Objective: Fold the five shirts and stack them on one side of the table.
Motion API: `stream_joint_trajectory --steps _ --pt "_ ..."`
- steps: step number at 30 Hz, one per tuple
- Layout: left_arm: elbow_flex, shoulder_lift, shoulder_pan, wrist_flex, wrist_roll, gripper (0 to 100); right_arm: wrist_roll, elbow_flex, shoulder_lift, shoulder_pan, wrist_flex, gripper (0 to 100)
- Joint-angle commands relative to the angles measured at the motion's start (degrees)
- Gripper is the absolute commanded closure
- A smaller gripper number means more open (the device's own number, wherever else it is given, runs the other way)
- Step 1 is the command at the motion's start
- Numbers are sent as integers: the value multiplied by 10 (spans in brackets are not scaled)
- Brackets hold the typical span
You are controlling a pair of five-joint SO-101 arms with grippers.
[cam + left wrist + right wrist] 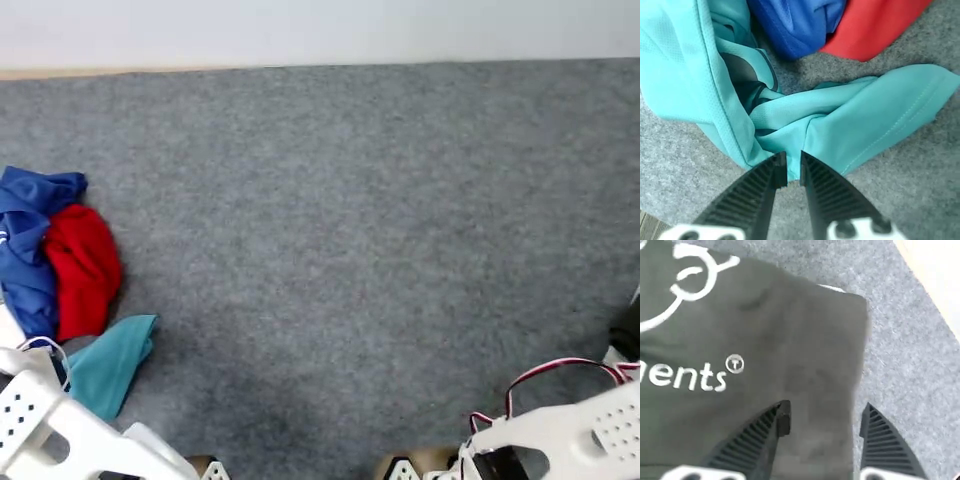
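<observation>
Gaping, the right gripper (825, 415) straddles a dark shirt (765, 340) (mostly cropped).

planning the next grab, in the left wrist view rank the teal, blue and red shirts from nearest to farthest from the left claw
1. Crumpled teal mesh shirt: its hem lies right at the left claw.
2-3. Bunched blue fabric shirt and smooth red fabric shirt: side by side beyond the teal one, too close to call.
</observation>
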Motion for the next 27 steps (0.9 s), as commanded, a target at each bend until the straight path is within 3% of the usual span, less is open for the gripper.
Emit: stream_joint_trajectory --steps 1,7,20,27 --pt "-5 -11 -1 5 -1 945 8 -37 -15 4 -7 770" --pt "-3 -11 -1 5 -1 945 6 -37 -77 -14 35 772" --pt "-66 -12 4 40 2 945 6 -34 -221 -128 429 772" --pt "-167 -12 4 63 3 942 -27 82 -317 -159 430 773"
